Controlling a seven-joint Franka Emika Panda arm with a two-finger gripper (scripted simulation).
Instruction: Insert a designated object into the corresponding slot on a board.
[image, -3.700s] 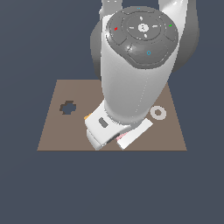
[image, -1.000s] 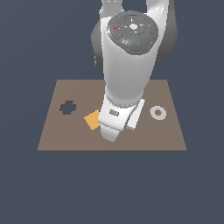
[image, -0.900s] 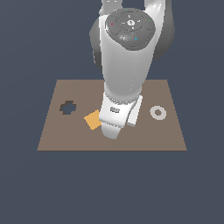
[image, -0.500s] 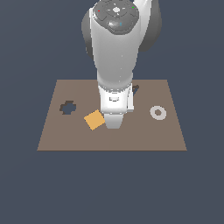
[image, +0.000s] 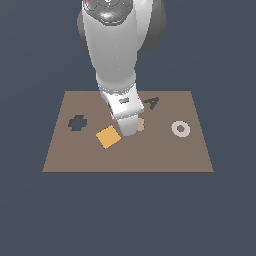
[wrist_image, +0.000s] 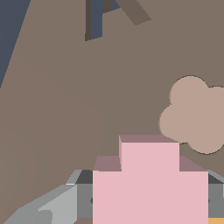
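The wrist view shows the pale pink cross piece (wrist_image: 148, 183) held between grey fingers (wrist_image: 57, 205), so my gripper (wrist_image: 148, 203) is shut on it over the brown board (wrist_image: 65, 109). In the exterior view the arm's hand (image: 125, 115) hides the pink piece; the gripper (image: 129, 131) points down at the board's (image: 165, 155) middle. The dark cross-shaped slot (image: 77, 122) lies uncovered toward the exterior view's left, well apart from the gripper.
An orange square tile (image: 108, 136) lies between the hand and the slot. A tan rounded-cross piece (image: 141, 125) (wrist_image: 197, 116) sits right beside the gripper. The dark letter-A cut-out (image: 151, 103) (wrist_image: 105, 17) is behind it, and a white ring (image: 180, 128) lies on the exterior view's right.
The arm has straightened up and the hand has shifted toward the board's back. The pink piece that lay beside the hand 3.7 s ago no longer lies there.
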